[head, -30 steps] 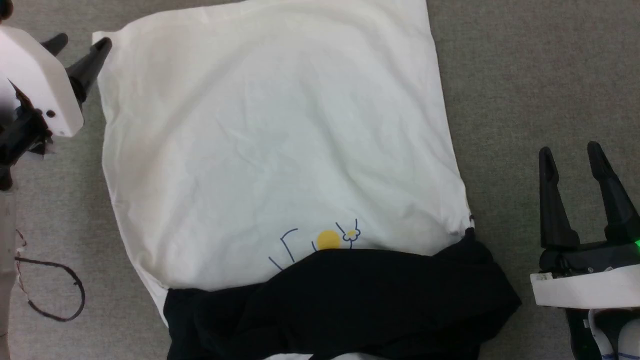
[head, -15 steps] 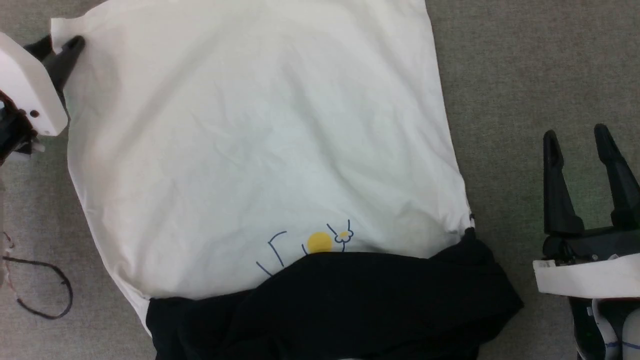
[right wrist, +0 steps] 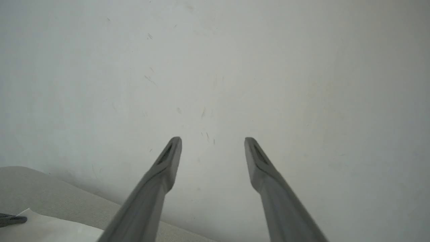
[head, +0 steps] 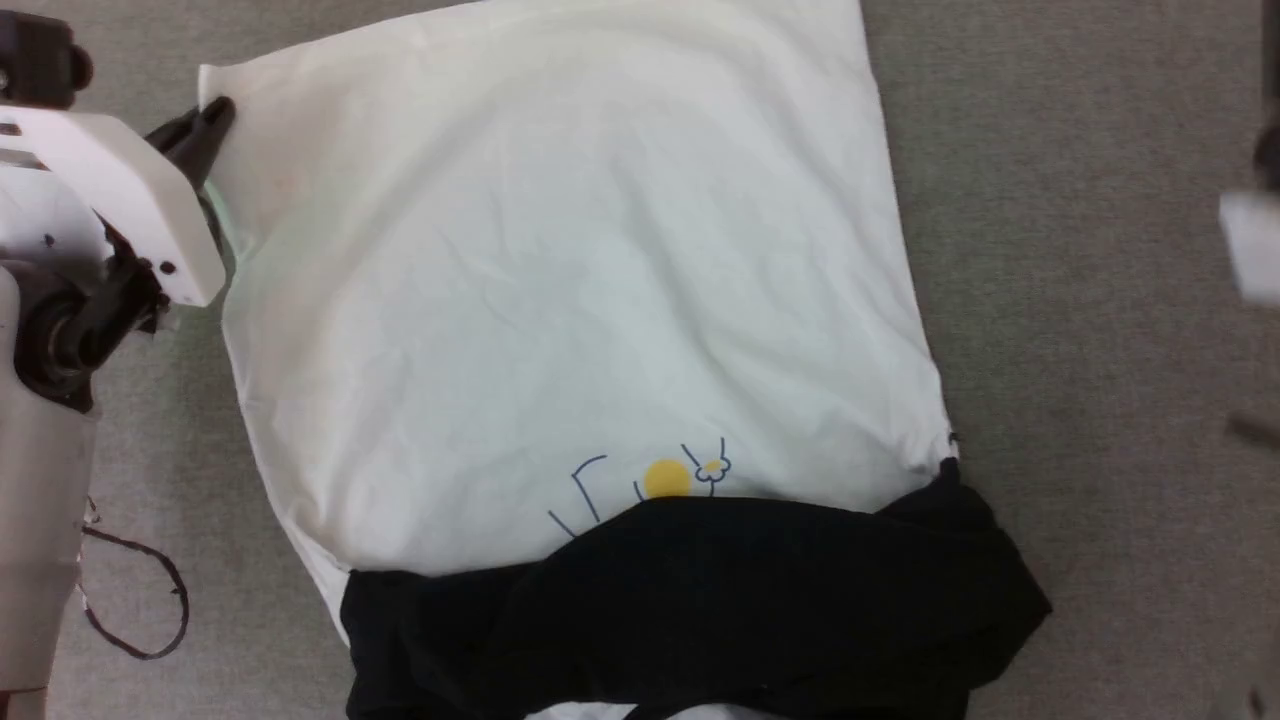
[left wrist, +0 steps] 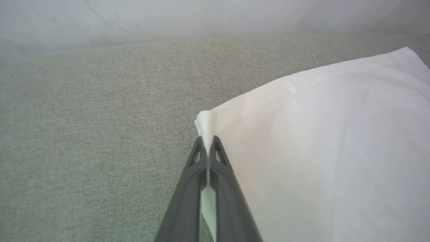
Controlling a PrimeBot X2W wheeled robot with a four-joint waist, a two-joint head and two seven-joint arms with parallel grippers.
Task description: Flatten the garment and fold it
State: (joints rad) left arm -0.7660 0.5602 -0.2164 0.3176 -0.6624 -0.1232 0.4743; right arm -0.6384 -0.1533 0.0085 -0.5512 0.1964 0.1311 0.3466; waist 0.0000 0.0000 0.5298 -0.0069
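Note:
The garment (head: 560, 290) lies on the grey carpeted surface with its white body spread out and wrinkled. Its black sleeves (head: 700, 610) are bunched along the near edge, partly covering the yellow-circle print (head: 665, 480). My left gripper (head: 215, 110) is at the garment's far-left corner. In the left wrist view this gripper (left wrist: 208, 144) is shut on a pinch of the white corner of the garment (left wrist: 319, 151). My right gripper (right wrist: 213, 144) is open and empty, raised and facing a pale wall. A blurred pale part of the right arm (head: 1250, 250) shows at the right edge.
A black cable loop (head: 140, 610) lies on the grey surface (head: 1080, 400) at the lower left, beside my left arm. A pale wall (left wrist: 201, 16) rises beyond the surface's far edge. The garment's corner (right wrist: 50, 230) also shows low left in the right wrist view.
My left gripper has shut on the garment's far-left corner. The right arm has risen from the lower right to a blur at the right edge. The camera has shifted a little.

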